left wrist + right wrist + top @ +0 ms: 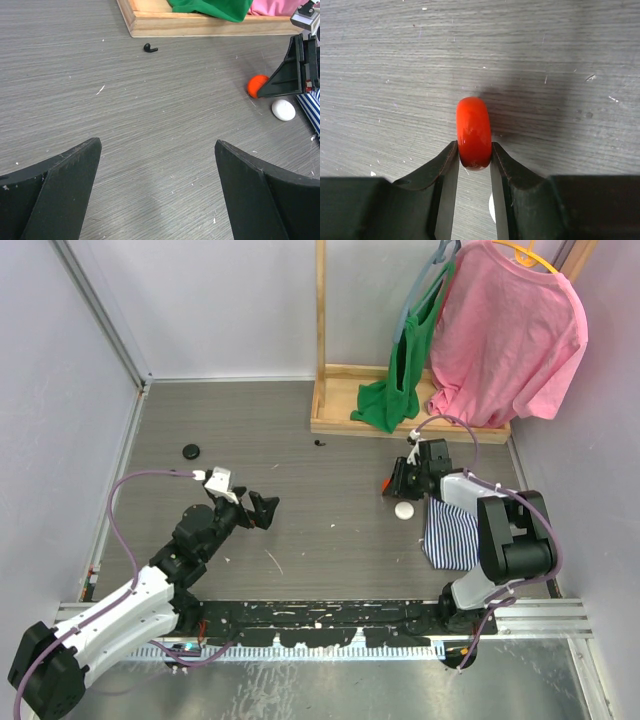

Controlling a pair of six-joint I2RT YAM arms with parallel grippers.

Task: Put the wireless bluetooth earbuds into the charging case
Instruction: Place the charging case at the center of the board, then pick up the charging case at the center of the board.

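item: black earbud (149,48). lies loose on the worktop (150,110), near the wooden rack base (200,23), well apart from any case.
item: red rounded piece (474,127). pinched on edge by the right gripper (474,147), whose jaws are closed in on it; earbud or case, cannot tell.
item: white oval piece (283,110). lies just beside the red one.
item: black round case (190,450). far left, alone; open or closed, cannot tell.
item: left gripper (156,145). jaws spread wide, holding nothing.
status: judged early. no earbud is seen seated in a case, so all insertion remains.
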